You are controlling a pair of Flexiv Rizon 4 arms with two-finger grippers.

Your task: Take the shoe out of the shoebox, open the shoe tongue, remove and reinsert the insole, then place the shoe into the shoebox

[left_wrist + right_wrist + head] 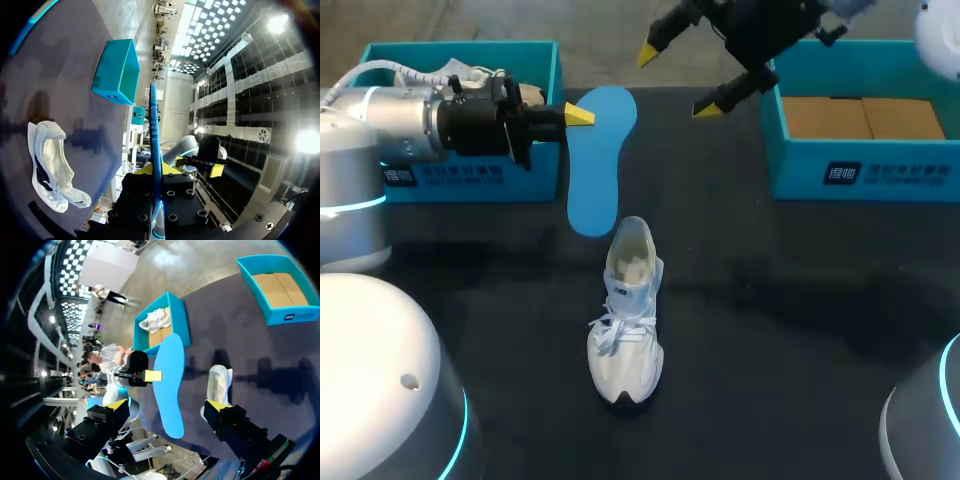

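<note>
A blue insole (598,160) hangs in the air above the table, pinched at its edge by my left gripper (578,115), which is shut on it. In the left wrist view the insole (155,145) stands edge-on between the yellow tips of that gripper (156,170). My right gripper (678,80) is open just right of the insole's upper end; from its wrist the insole (170,385) lies ahead, between the wide-apart fingers of the gripper (167,407), untouched. The white shoe (628,315) stands upright mid-table, its opening toward the insole.
A teal shoebox (545,180) at the back left holds a second white shoe (470,75), behind my left arm. Another teal shoebox (860,170) with a brown cardboard floor stands at the back right. Dark tabletop surrounds the shoe.
</note>
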